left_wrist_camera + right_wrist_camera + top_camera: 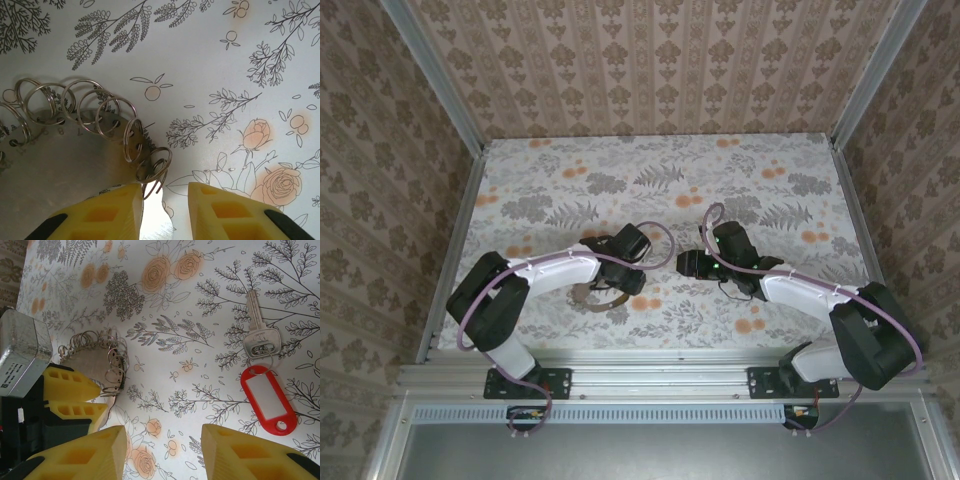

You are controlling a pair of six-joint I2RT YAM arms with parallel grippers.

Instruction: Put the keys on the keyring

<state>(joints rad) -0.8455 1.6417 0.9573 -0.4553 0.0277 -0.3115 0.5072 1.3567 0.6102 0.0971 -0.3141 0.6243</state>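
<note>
**Key** (257, 322): one slim silvery key, lying flat in the upper right of the right wrist view with its blade pointing up the frame. A small wire loop joins it to a red tag (267, 399) with a white window, which lies just below it. Key and tag sit beyond the right-hand fingertip of the right gripper (162, 450) and clear of it, outside the gap.

**Right gripper**: yellow fingers stand well apart, with bare cloth between them and nothing held.

**Keyring** (50, 165): a round greyish plate with a row of silvery split rings (152, 170) threaded along its rim. It lies in the lower left of the left wrist view and at centre left of the right wrist view, well apart from the key.

**Left gripper** (165, 210): fingers parted by a moderate gap, gripping nothing. The last split ring lies at the tip of the left-hand finger, and the plate's edge runs under the gap.

**Surface**: a floral table cover (190, 300).
</note>
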